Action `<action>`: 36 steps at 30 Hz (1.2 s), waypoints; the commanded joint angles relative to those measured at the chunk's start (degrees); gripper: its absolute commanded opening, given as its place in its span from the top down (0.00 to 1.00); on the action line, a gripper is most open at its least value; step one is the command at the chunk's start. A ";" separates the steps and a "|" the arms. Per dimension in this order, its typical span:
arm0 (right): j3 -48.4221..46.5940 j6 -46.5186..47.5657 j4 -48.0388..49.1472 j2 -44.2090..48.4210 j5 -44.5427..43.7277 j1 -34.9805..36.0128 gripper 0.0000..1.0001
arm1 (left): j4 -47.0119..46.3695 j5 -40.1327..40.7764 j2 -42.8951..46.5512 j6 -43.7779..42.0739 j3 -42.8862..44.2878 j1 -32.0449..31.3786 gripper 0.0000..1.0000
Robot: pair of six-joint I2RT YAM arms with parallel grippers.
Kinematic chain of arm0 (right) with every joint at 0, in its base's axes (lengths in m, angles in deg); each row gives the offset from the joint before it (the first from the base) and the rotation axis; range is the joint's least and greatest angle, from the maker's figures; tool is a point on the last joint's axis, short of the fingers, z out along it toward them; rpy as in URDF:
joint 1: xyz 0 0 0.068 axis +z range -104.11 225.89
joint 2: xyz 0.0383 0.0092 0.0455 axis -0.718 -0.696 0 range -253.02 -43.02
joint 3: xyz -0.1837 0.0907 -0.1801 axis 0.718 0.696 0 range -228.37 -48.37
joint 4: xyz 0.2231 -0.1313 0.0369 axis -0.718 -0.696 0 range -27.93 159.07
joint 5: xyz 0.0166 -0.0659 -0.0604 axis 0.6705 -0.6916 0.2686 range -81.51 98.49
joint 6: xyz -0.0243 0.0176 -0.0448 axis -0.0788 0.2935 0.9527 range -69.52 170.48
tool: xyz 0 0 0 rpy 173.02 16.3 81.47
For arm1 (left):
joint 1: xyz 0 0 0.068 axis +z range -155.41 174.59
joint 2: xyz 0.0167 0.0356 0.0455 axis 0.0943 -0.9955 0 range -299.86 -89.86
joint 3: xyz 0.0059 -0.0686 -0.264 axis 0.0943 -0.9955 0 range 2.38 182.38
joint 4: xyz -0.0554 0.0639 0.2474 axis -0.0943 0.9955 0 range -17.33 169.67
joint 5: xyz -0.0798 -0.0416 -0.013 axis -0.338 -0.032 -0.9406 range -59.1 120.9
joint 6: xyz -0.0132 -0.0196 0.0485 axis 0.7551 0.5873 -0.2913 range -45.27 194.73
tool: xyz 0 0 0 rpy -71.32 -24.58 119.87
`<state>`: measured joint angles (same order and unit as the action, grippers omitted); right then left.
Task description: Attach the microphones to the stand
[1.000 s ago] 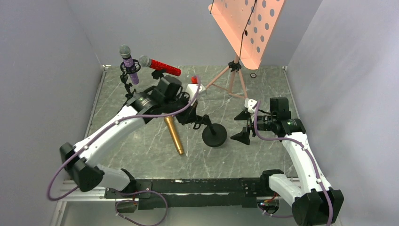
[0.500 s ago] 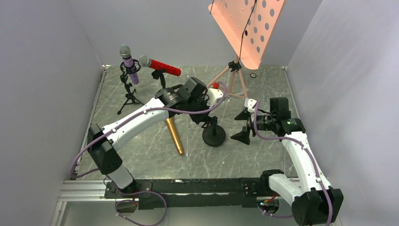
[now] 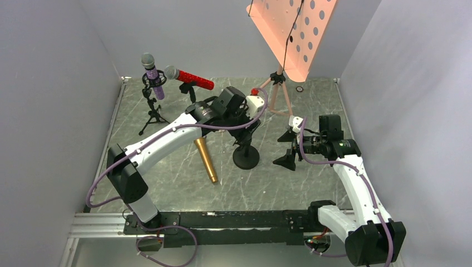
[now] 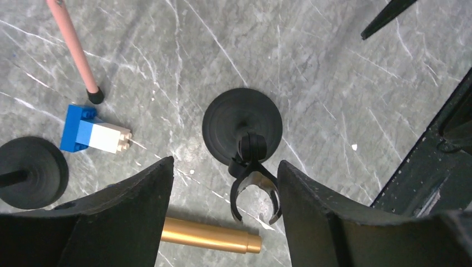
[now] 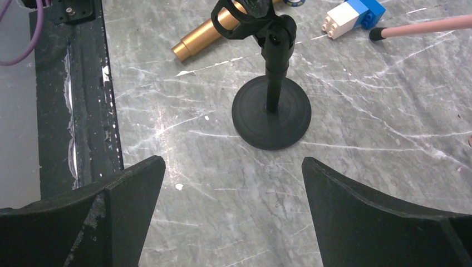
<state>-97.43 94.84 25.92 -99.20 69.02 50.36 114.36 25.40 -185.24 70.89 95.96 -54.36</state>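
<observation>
the left arm [image 3: 167, 136] has swung to the right. its elbow block [image 3: 125, 181], out near the left wall a second ago, now sits closer in, and the wrist has slid rightward and a little farther back, ending above the small black stand [image 3: 245, 153]. the left gripper [image 4: 224, 167] has let go: closed tight until half a second ago, its jaws now stand apart on either side of the stand's clip [image 4: 254, 192], touching neither prong. the stand itself has shifted too. its round base [image 4: 242, 125] lies slightly left of and farther back than before, and the post, which looked tilted in the earliest picture, stands upright.
</observation>
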 commanded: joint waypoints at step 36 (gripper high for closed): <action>0.64 -0.25 3.13 -0.09 0.10 -0.37 0.00 | -10.86 19.72 14.00 52.21 -40.83 17.98 0.12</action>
<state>-96.92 94.33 27.14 -99.22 68.70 50.29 95.89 36.22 -167.10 119.92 48.55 -33.11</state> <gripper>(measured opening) 0.994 0.892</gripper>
